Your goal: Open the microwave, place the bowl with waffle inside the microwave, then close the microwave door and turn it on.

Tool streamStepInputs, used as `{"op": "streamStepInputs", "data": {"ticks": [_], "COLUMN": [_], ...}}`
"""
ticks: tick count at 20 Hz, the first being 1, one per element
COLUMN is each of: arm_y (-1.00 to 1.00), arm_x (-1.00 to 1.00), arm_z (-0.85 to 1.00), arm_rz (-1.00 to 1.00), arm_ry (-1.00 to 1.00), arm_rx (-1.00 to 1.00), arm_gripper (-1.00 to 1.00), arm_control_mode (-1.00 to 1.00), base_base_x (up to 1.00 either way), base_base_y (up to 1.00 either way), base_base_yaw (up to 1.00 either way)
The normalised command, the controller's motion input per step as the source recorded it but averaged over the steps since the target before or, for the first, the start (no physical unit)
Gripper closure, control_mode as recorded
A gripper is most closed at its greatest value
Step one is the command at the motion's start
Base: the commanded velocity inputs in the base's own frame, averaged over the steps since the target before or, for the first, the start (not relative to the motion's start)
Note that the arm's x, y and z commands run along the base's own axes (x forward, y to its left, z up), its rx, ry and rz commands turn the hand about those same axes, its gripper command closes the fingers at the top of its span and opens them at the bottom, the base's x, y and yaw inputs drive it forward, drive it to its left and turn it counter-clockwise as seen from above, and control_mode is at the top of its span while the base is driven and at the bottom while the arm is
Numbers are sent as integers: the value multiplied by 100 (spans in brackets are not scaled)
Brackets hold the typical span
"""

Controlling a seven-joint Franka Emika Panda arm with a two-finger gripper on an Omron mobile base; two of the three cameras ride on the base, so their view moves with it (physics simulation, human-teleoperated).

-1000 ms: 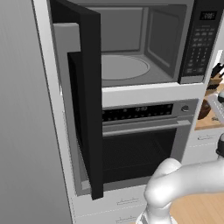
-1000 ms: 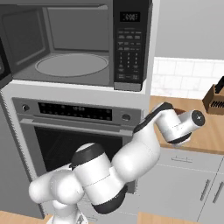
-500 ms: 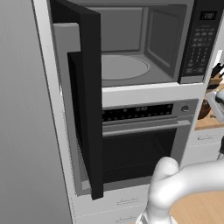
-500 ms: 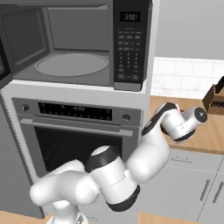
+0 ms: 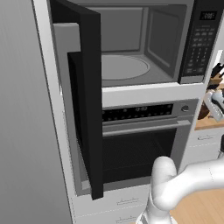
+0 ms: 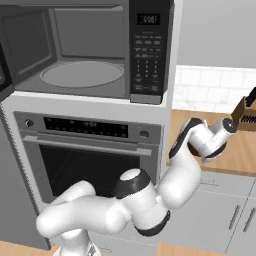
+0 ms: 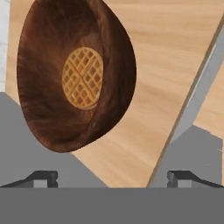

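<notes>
Bowl and waffle first: the bowl with waffle (image 7: 74, 76) sits on the wooden counter (image 7: 175, 48) right in front of the gripper (image 7: 113, 177), whose two dark fingertips (image 7: 43, 177) stand wide apart with nothing between them, clear of the bowl. Seen from the hand, the reddish-brown bowl looms up close, with a round golden waffle (image 7: 82, 78) lying flat in its bottom (its grid shows plainly). From the right base view, the white arm (image 6: 150, 200) reaches off to the right, its hand (image 6: 227, 127) over the wooden counter beside the oven column, near a knife block (image 6: 246, 112) against the tiled wall. Further out, the microwave (image 6: 100, 50) is built in above the oven (image 6: 90, 150), and the microwave door (image 5: 85, 100) stands swung wide open to the left, its black edge facing the room. The grey cavity lies open with its round turntable (image 5: 124, 68) bare, and the black keypad panel (image 5: 202, 39) with its small display runs down the right side. Below, the oven shows a dark window, a horizontal bar handle and a knob.
</notes>
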Motion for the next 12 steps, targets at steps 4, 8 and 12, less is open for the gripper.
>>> {"op": "streamStepInputs", "data": {"ticks": [4, 8, 12], "arm_y": [-18, -15, -11], "arm_x": [30, 26, 26], "arm_z": [-31, -33, -28], "arm_rz": [-3, -3, -3], "arm_ry": [6, 4, 3], "arm_rx": [0, 0, 0], "arm_gripper": [-100, -100, -100], "arm_control_mode": [-100, -100, -100], "base_base_x": [0, 0, 0], "base_base_y": [0, 0, 0], "base_base_yaw": [0, 0, 0]}}
